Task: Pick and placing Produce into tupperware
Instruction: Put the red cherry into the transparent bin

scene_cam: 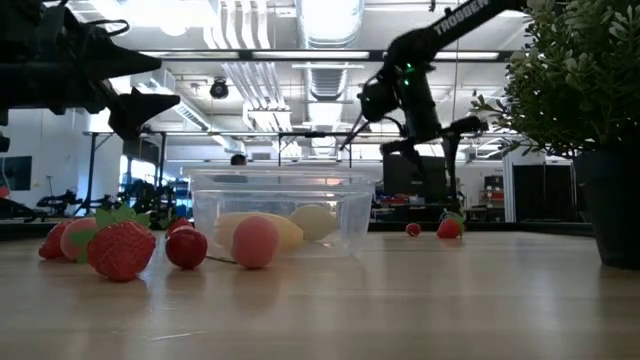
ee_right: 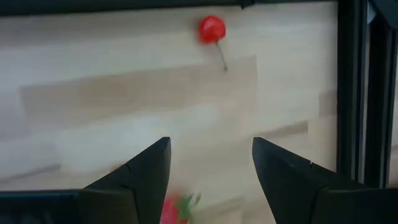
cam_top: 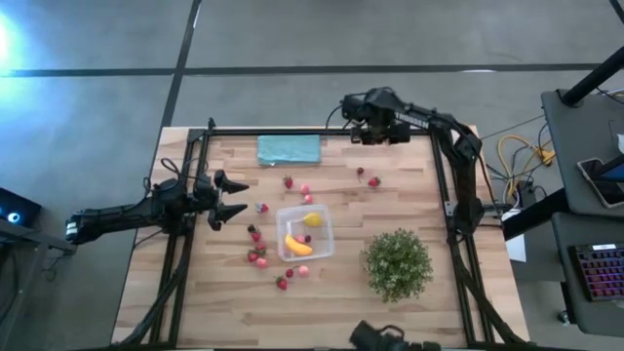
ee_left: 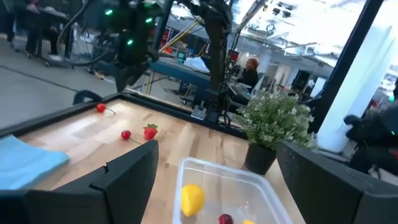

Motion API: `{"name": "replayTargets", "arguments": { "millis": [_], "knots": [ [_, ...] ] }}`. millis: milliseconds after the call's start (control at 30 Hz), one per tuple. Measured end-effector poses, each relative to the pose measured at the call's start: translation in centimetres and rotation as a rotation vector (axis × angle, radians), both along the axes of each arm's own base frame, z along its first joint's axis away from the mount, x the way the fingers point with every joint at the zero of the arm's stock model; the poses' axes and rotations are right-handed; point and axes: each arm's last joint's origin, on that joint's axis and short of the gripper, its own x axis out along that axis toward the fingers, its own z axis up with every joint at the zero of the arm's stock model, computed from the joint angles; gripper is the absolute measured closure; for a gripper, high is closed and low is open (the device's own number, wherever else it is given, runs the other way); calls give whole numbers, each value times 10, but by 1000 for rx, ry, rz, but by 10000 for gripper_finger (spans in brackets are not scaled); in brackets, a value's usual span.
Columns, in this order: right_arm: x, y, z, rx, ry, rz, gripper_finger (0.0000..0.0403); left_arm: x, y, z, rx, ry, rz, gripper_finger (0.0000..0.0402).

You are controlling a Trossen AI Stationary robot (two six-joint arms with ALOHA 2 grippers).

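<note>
— Bright in here, isn't it?

— Mostly from above. Ceiling strips (scene_cam: 330,20) blaze white at table height, so the arms go to silhouette, and the nearest strawberry (scene_cam: 122,249) looks soft.

— And overhead?

— Even light on the table (cam_top: 409,185), faint shadows, a blue glare patch on the floor (cam_top: 8,44).

— The wrist cameras?

— Beyond the left gripper (ee_left: 214,186) the windows blow out; ahead of the right gripper (ee_right: 211,180) the strawberry (ee_right: 212,28) smears.

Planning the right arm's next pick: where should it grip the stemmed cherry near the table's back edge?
Grip the cherry across its round body, coming straight down. Its thin stem trails flat to one side, so set the open right gripper crosswise to it.
</note>
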Motion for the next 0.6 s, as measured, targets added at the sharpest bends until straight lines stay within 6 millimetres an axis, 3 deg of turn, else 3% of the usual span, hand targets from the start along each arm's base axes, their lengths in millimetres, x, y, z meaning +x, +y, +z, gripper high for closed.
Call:
{"name": "replayTargets", "arguments": {
  "millis": [300, 433, 600],
  "knots": [
    [-21, -38, -24, 15, -107, 18, 184, 1, 1, -1, 27, 16, 32, 88],
    [-38, -41, -45, 30, -75, -123, 184, 2, 2, -4, 20, 52, 52, 88],
    [-47, -44, -62, 35, -71, -130, 183, 3, 2, -7, 14, 84, 59, 88]
  ]
}}
